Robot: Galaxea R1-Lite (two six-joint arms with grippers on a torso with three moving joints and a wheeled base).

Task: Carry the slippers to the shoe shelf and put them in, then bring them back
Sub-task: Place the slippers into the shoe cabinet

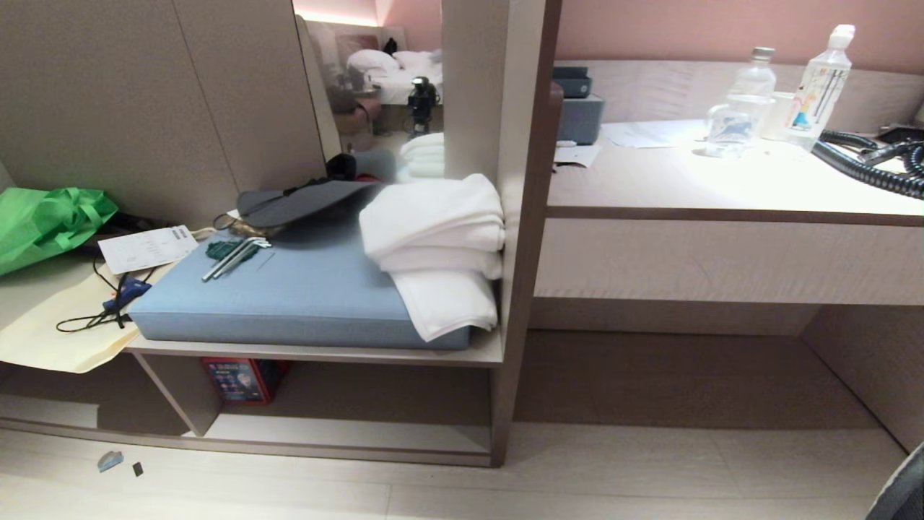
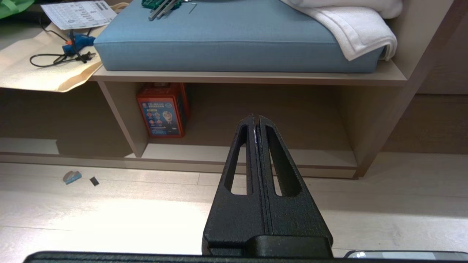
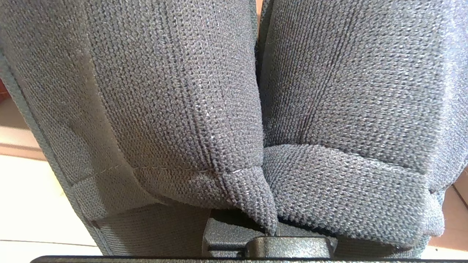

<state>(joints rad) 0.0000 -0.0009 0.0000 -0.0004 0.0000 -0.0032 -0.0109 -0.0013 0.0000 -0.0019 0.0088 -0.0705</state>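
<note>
both slippers [image 3: 234, 109] clamped in right end effector (fingers hidden); left end effector [image 2: 256, 118] clenched, empty.

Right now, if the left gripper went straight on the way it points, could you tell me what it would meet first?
The left gripper, shut and empty, points into the open shoe shelf. The way looks free up to the bay's back panel; the red box stands off to one side. Depth is hard to judge.

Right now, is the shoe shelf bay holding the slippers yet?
No. The shoe shelf holds only a red box; the slippers fill the right wrist view.
</note>
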